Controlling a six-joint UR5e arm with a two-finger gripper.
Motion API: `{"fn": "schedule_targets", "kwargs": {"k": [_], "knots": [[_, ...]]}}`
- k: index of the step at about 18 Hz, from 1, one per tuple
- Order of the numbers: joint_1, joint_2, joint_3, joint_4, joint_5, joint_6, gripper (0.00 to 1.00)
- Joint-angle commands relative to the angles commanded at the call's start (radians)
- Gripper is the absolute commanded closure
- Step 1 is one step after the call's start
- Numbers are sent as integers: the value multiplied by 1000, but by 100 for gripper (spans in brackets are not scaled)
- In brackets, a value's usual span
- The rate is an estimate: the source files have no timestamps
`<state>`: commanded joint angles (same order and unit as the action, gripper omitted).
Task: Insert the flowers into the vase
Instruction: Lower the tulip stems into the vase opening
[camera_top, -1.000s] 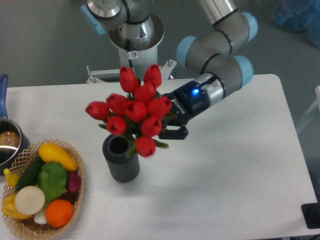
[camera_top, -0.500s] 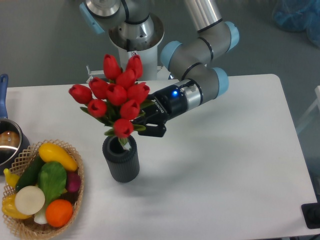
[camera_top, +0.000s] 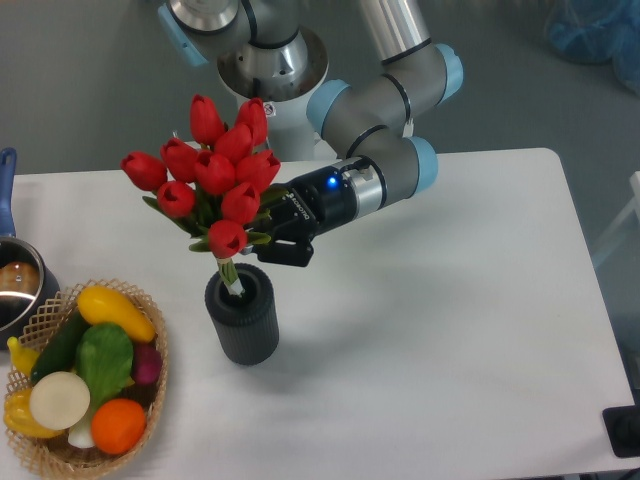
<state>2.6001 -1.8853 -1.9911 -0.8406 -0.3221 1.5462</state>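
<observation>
The flowers (camera_top: 212, 172), a bunch of red tulip buds with green leaves, hang tilted to the left above the vase (camera_top: 241, 316), a dark ribbed cylinder near the table's front left. Their pale stems (camera_top: 230, 279) reach down into the vase's round mouth. My gripper (camera_top: 272, 228) comes in from the right and is shut on the flowers just under the buds; its fingertips are partly hidden by leaves.
A wicker basket (camera_top: 150, 400) of vegetables sits at the front left corner, close to the vase. A pot (camera_top: 17, 283) with a blue handle is at the left edge. The arm's base (camera_top: 262, 75) stands behind the table.
The gripper has carried the flowers to the left and downward. The stems, which were beside the vase's mouth a second ago, now dip into it.
</observation>
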Motion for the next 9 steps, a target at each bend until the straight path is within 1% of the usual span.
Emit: {"fn": "schedule_targets", "kwargs": {"k": [9], "knots": [[8, -3, -3, -2, -6, 15, 79]]}}
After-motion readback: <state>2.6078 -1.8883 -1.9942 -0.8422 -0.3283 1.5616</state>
